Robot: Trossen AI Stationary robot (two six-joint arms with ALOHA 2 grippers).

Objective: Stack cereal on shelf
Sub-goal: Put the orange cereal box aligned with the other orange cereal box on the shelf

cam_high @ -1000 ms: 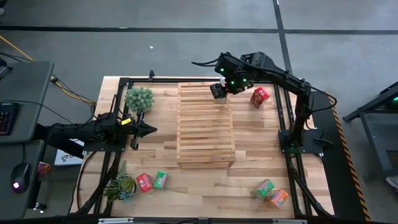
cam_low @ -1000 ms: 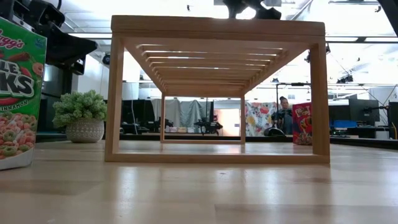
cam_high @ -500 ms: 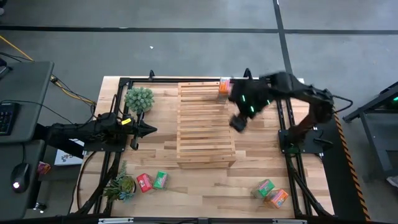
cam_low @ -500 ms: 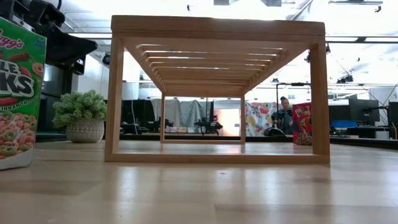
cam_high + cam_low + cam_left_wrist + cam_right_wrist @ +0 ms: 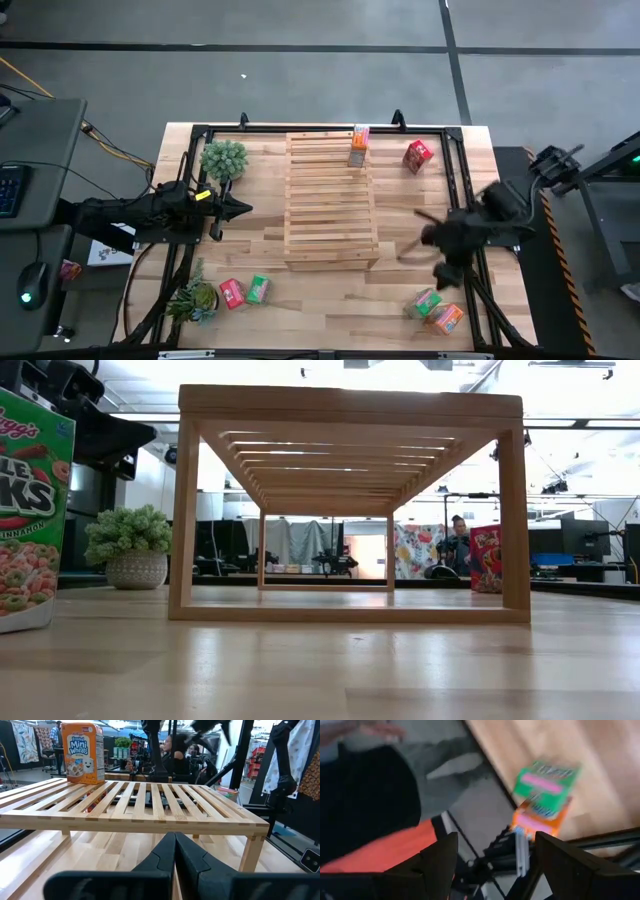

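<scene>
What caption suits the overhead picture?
One orange cereal box stands on the wooden shelf; the right hand swings toward more boxes.

Overhead, table-level, two wrist views

Left pincer [image 5: 243, 208] closed, arm level; right pincer [image 5: 492, 857] spread wide, empty.

Pincer [image 5: 492, 857] open; green box [image 5: 545, 782] touching orange box [image 5: 537, 822].
</scene>
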